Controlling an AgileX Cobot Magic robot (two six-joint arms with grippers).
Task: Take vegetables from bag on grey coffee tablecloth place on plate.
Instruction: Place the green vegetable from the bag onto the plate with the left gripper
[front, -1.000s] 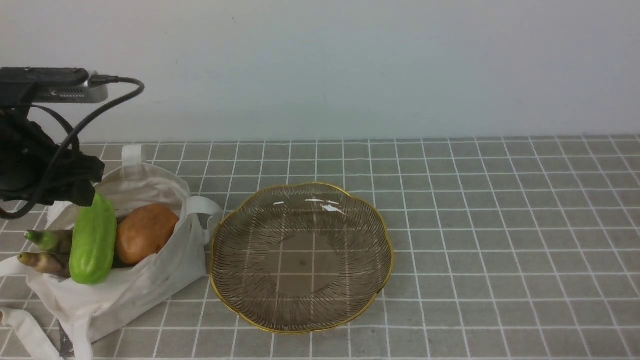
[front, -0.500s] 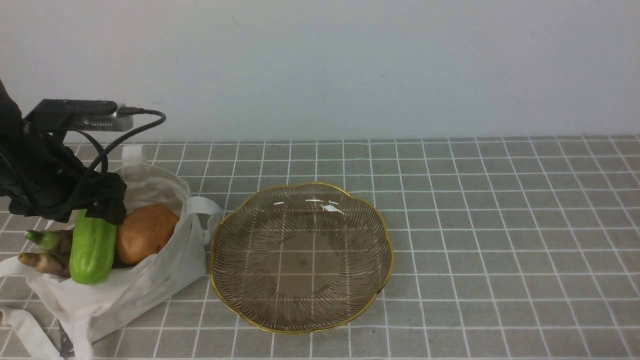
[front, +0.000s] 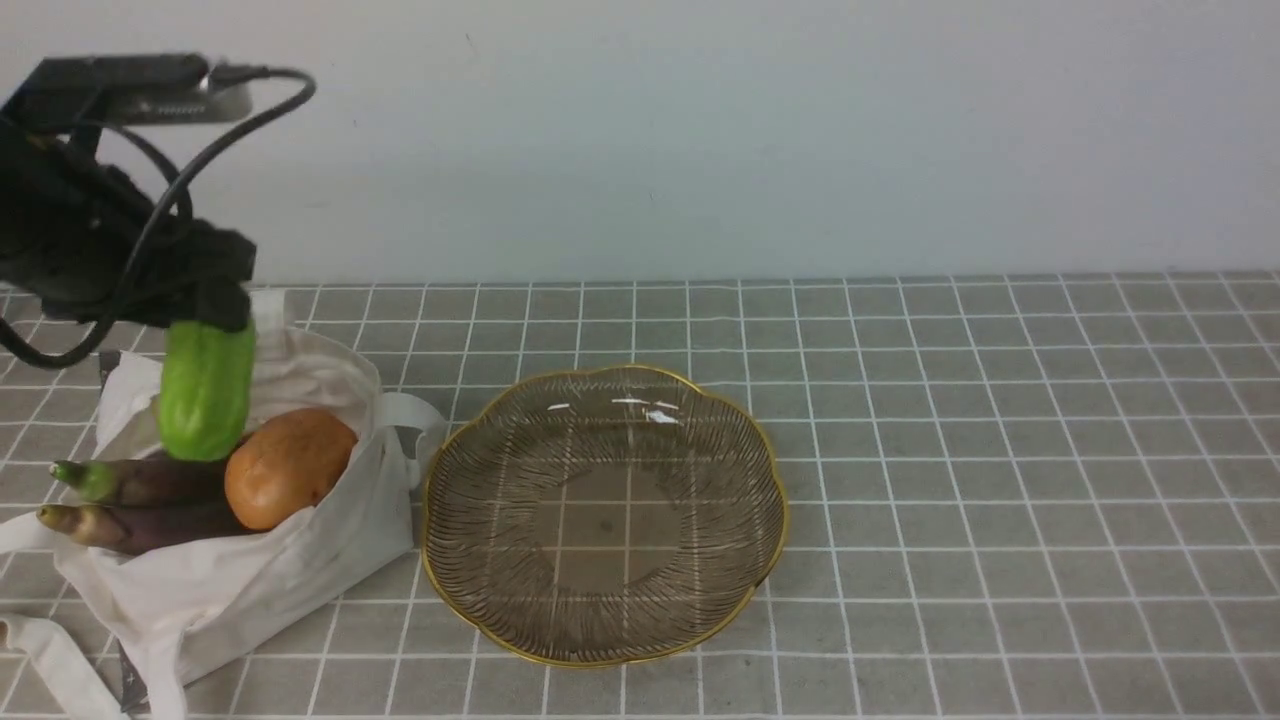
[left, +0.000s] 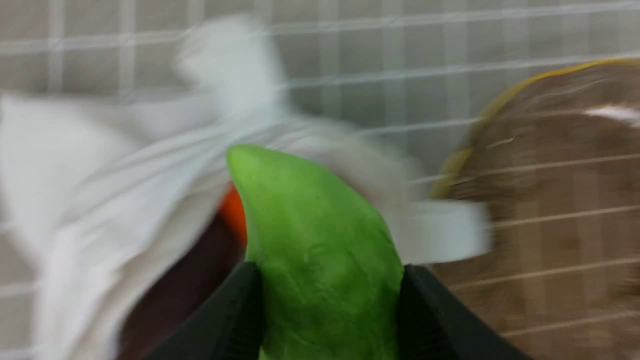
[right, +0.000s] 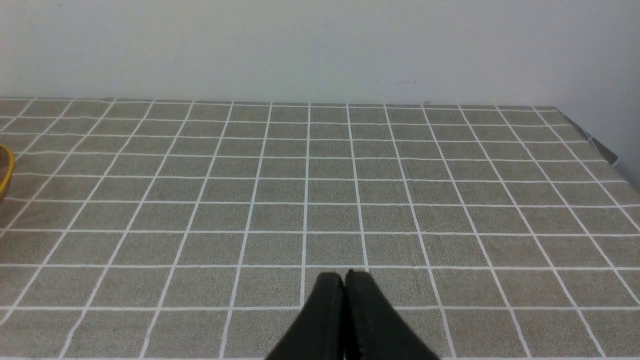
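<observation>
The grey tablecloth with thin white grid lines (front: 960, 480) spreads flat beneath everything, a pale wall (front: 700, 140) behind it. On it, the smoky-brown glass dish with a gold scalloped rim (front: 605, 510) sits upright, its open face up.

The off-white canvas tote (front: 330, 550) lies to the dish's left, mouth agape toward the left, one loop handle (front: 410, 412) jutting at the near side of the dish's rim. Two dark purple eggplants (front: 175, 482) (front: 160, 525) lie in it with long axes running left to right, stem ends pointing left and out of the mouth. The orange-brown potato (front: 290, 468) rests at their right ends, between them and the handle.

Above the tote, the left gripper (left: 332, 285) holds the bright green cucumber-like gourd (front: 207, 390), long axis close to upright, its free rounded end pointing down. The tote's right side and handle lie between gourd and dish. The right gripper's (right: 345, 277) fingertips meet, with nothing between them.
</observation>
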